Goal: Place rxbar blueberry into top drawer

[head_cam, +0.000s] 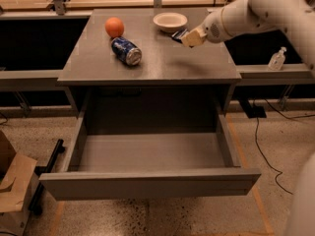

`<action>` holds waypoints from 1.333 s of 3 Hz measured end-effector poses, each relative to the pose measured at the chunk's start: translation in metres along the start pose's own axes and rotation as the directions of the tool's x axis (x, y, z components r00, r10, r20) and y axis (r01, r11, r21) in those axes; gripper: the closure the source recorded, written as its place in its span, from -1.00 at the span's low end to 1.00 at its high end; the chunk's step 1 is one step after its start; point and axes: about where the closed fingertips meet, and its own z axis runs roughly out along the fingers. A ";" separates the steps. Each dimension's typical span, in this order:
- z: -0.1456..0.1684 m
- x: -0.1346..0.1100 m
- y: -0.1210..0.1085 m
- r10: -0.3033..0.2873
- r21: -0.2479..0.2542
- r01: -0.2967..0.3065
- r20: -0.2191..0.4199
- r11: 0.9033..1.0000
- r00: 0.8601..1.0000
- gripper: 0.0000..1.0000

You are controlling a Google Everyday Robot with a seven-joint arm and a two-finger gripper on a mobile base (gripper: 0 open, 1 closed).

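Note:
The rxbar blueberry (179, 34), a small dark blue bar, sticks out to the left of my gripper (189, 37). The gripper is shut on it and holds it a little above the right back part of the grey cabinet top (162, 65), just in front of the white bowl. A shadow lies on the top beneath it. The top drawer (147, 185) stands pulled wide open below and in front, and its grey interior (147, 151) holds nothing.
An orange (114, 27) and a blue soda can (126, 51) lying on its side are on the left of the cabinet top. A white bowl (170, 21) is at the back. A clear bottle (277, 59) stands on the right ledge. A cardboard box (15, 181) sits on the floor at left.

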 end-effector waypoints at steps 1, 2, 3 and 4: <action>-0.052 -0.033 0.031 -0.070 0.013 0.070 -0.003 0.997 0.998 1.00; -0.065 -0.029 0.046 -0.050 -0.022 0.050 -0.007 0.999 0.999 1.00; -0.063 -0.004 0.062 0.035 -0.089 -0.035 -0.003 0.995 0.999 1.00; -0.061 -0.003 0.064 0.036 -0.098 -0.036 -0.003 0.995 0.999 1.00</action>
